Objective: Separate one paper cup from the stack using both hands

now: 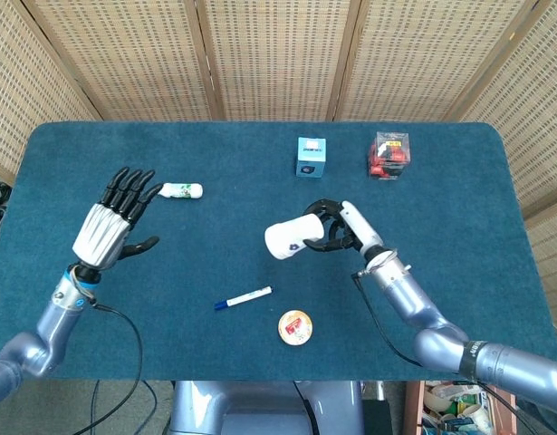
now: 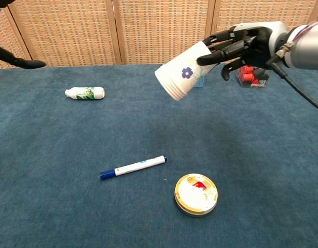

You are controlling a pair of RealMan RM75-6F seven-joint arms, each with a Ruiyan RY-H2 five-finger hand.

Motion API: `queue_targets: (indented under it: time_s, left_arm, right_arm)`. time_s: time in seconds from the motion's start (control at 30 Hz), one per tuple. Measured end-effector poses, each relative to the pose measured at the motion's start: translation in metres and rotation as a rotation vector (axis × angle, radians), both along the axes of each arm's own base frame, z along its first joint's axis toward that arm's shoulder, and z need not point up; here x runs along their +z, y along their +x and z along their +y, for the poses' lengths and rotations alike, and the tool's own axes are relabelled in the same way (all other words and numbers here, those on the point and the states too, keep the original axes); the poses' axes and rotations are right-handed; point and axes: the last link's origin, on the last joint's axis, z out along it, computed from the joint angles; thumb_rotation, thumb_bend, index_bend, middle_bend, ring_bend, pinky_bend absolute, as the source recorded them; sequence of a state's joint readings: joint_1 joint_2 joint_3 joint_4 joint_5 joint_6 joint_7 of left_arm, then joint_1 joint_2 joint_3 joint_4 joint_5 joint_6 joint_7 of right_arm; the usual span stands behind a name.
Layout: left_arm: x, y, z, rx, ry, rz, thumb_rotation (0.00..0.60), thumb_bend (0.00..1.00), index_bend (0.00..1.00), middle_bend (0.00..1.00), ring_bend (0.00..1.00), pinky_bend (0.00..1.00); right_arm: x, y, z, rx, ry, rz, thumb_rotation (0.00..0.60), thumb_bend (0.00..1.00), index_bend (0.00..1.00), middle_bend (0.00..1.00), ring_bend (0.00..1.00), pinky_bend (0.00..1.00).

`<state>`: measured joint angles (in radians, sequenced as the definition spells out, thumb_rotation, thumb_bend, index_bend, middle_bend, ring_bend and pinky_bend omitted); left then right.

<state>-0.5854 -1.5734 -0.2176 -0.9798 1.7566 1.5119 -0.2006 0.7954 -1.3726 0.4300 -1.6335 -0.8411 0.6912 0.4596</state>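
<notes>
Right hand wrapped around the stack of paper cups, fingers curled over the narrow end near the base. Stack held in the air above the middle of the table, tipped on its side, rims pointing down and to the robot's left, blue flower print showing in the chest view. Layered rims visible at the wide end; exact count not readable.

Left hand raised over the left part of the table, palm away from the head camera, fingers spread and straight, holding nothing. Well apart from the stack. Only two dark fingers caught at the left edge of the chest view.

On the table, just beyond the left fingertips in the head view: small white bottle lying on its side. Below the stack: blue-capped marker lying flat, and near it a round yellow-rimmed tin. Toward the far edge: light-blue box standing upright, and beside it to the right a clear box with red contents.
</notes>
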Motion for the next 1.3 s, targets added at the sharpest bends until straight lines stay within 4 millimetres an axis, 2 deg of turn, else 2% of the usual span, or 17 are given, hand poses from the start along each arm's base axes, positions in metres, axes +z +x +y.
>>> queue_targets:
  time_s: [0.1,0.2,0.5,0.73,0.93,1.17,1.3]
  left_arm:
    - [-0.013,0.016,0.005,-0.040,-0.005,-0.031,0.600,0.08,0.22,0.00,0.00,0.00]
    - [-0.026,0.029,0.006,-0.060,-0.025,-0.063,0.600,0.08,0.24,0.00,0.00,0.00]
    - [-0.056,0.049,0.005,-0.069,-0.081,-0.077,0.600,0.08,0.41,0.00,0.00,0.00]
    - [-0.067,0.065,0.009,-0.068,-0.077,-0.055,0.600,0.08,0.43,0.00,0.00,0.00]
    - [-0.080,0.078,0.009,-0.074,-0.082,-0.043,0.600,0.13,0.44,0.00,0.00,0.00]
    - [-0.090,0.084,0.007,-0.063,-0.066,-0.062,0.600,0.17,0.50,0.00,0.00,0.00]
    - [-0.092,0.087,0.006,-0.063,-0.057,-0.074,0.600,0.22,0.51,0.00,0.00,0.00]
  right_arm:
    - [-0.012,0.016,0.001,-0.017,0.037,-0.052,0.600,0.57,0.53,0.58,0.46,0.70]
    - [-0.019,0.024,0.001,-0.042,0.065,-0.093,0.600,0.57,0.53,0.58,0.46,0.70]
    - [-0.025,0.032,-0.003,-0.104,0.099,-0.149,0.600,0.57,0.53,0.58,0.46,0.70]
    - [-0.023,0.030,-0.004,-0.127,0.099,-0.153,0.600,0.59,0.53,0.59,0.46,0.70]
    - [-0.024,0.030,-0.002,-0.132,0.108,-0.157,0.600,0.59,0.53,0.59,0.46,0.70]
    - [-0.024,0.030,0.000,-0.132,0.115,-0.162,0.600,0.59,0.53,0.59,0.46,0.70]
    - [-0.023,0.031,0.002,-0.122,0.119,-0.160,0.600,0.60,0.53,0.59,0.46,0.70]
